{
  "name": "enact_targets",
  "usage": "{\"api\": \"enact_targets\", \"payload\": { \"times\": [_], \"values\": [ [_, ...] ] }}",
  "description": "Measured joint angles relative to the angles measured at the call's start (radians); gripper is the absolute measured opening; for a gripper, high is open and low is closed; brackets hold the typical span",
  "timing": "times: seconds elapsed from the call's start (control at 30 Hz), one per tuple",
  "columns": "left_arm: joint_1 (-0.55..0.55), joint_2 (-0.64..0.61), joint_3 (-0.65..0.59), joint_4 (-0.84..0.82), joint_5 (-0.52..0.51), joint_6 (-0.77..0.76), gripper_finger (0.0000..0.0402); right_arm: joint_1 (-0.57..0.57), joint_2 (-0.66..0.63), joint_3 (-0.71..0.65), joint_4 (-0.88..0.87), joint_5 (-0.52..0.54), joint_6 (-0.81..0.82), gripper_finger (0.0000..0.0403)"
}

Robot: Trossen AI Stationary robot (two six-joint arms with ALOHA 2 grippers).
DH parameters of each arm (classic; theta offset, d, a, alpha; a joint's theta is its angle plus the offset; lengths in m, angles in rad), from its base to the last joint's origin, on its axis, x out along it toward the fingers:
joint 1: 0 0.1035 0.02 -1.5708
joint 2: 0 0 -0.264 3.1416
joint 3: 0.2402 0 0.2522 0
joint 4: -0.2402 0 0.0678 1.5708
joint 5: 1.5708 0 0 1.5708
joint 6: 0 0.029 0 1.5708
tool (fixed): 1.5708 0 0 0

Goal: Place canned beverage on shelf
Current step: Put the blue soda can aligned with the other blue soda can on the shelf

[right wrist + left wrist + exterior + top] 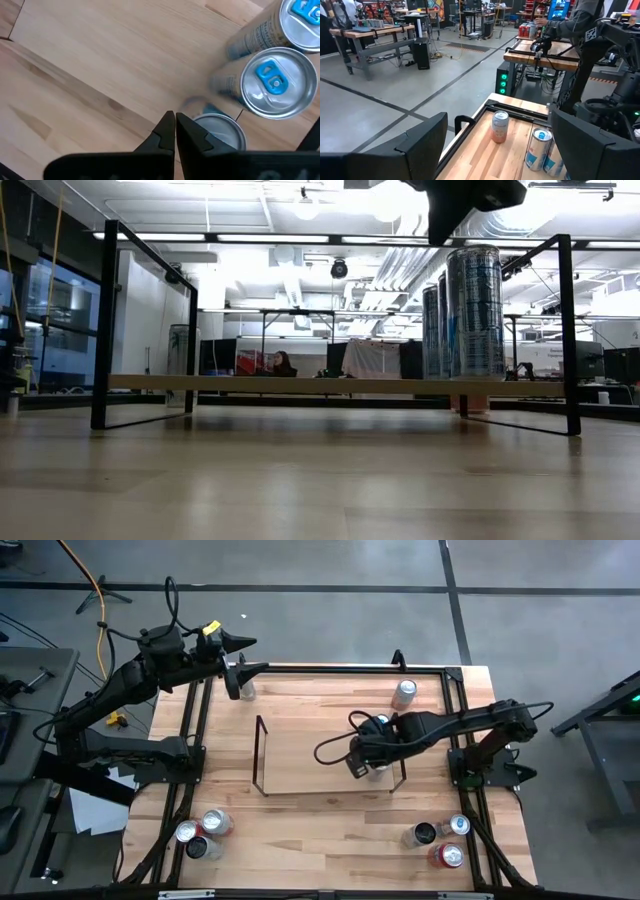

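Light-wood shelf lies mid-table in the high view; the right gripper hangs over the shelf's right end, where cans cluster. The left gripper, fingers apart, waits at the table's far-left corner. A spare can stands near the far-right corner.

Low view: tall blue cans stand upright on the board's right end, beside the black wire frame.

Right wrist view: fingers together, holding nothing, above three can tops. Lifting straight up would probably avoid tipping these close neighbours.
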Motion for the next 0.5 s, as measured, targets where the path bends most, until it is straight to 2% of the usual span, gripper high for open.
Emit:
{"api": "enact_targets", "payload": {
  "times": [0.5],
  "values": [
    [-0.002,0.0,0.0,-0.003,0.001,-0.005,0.0314,-0.009,0.07,-0.001,0.011,-0.03,-0.006,0.0]
  ]
}}
